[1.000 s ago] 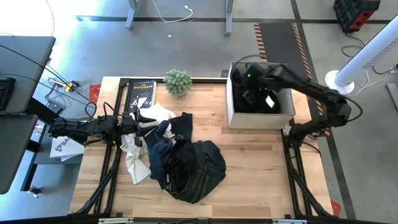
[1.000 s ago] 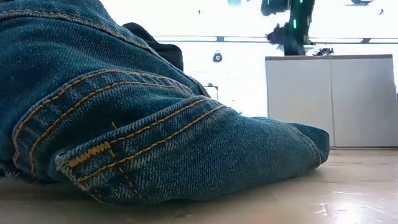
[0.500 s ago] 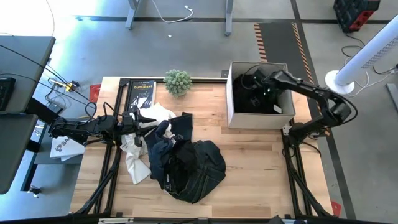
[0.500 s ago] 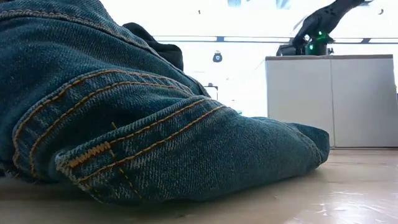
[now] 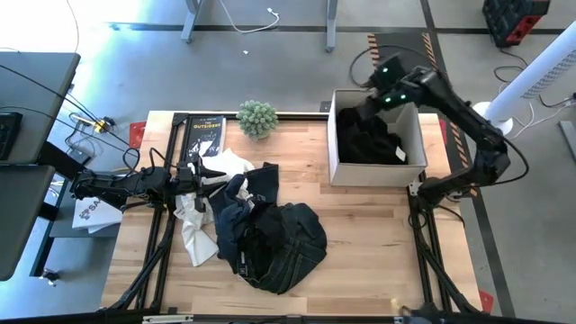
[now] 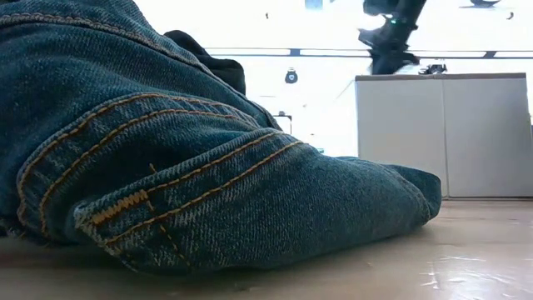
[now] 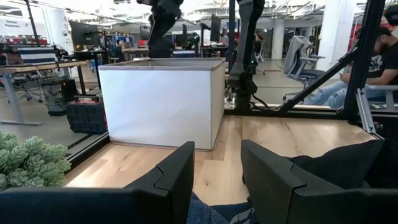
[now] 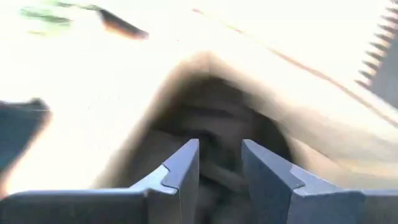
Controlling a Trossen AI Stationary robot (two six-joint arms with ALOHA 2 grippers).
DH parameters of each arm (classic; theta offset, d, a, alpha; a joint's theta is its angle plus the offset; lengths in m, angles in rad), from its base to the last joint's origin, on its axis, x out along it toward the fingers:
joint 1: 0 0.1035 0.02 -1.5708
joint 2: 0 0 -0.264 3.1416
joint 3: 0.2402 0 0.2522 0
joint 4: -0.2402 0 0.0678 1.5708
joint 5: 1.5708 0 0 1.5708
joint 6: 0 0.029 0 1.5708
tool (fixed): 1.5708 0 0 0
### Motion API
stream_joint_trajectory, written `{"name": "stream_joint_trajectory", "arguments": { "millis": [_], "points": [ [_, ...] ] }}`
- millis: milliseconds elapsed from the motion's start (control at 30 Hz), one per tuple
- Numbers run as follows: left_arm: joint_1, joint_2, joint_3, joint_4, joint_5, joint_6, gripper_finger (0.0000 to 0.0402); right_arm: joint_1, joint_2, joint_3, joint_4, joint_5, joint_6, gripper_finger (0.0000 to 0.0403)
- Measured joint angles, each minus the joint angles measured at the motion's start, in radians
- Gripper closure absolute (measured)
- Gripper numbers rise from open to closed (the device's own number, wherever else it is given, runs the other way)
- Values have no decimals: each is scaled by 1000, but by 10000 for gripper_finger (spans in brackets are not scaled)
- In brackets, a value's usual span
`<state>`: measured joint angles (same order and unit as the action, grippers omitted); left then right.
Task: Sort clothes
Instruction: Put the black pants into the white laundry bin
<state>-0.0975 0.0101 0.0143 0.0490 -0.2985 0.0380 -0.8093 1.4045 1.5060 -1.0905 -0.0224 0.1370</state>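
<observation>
A pile of dark denim and navy clothes [image 5: 265, 229] with white garments [image 5: 193, 229] lies on the table's left half; it fills the low view [image 6: 166, 150]. More dark clothes [image 5: 371, 144] lie inside the white box [image 5: 335, 157] at the far right. My left gripper [image 5: 209, 171] is open at the pile's far-left edge, with dark cloth [image 7: 199, 211] low between its fingers; whether it touches the cloth I cannot tell. My right gripper [image 5: 364, 115] is open and empty above the box, looking down into it [image 8: 221, 146].
A green plant [image 5: 257, 118] and a black book [image 5: 202, 135] sit at the table's far edge, left of the box. Bare wood shows in front of the box [image 5: 378, 234]. A person sits beyond the table [image 7: 373, 50].
My right gripper dipped closed into the box, then opened and rose again above the box and went a little toward the far edge, empty. The dark clothes stay in the box.
</observation>
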Motion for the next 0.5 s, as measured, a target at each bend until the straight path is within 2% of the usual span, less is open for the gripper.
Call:
{"name": "stream_joint_trajectory", "arguments": {
  "millis": [67,133,300,400,500],
  "points": [
    [0,0,0,0,0,0,271,29,4,-64,78,-65,-6,285],
    [0,0,0,0,0,0,271,50,8,-168,173,-73,5,285],
    [0,0,0,0,0,0,271,63,11,-555,433,-70,95,284],
    [0,0,0,0,0,0,271,47,10,-782,649,-30,171,284],
    [0,0,0,0,0,0,271,18,2,-922,854,-29,232,284]
  ]
}}
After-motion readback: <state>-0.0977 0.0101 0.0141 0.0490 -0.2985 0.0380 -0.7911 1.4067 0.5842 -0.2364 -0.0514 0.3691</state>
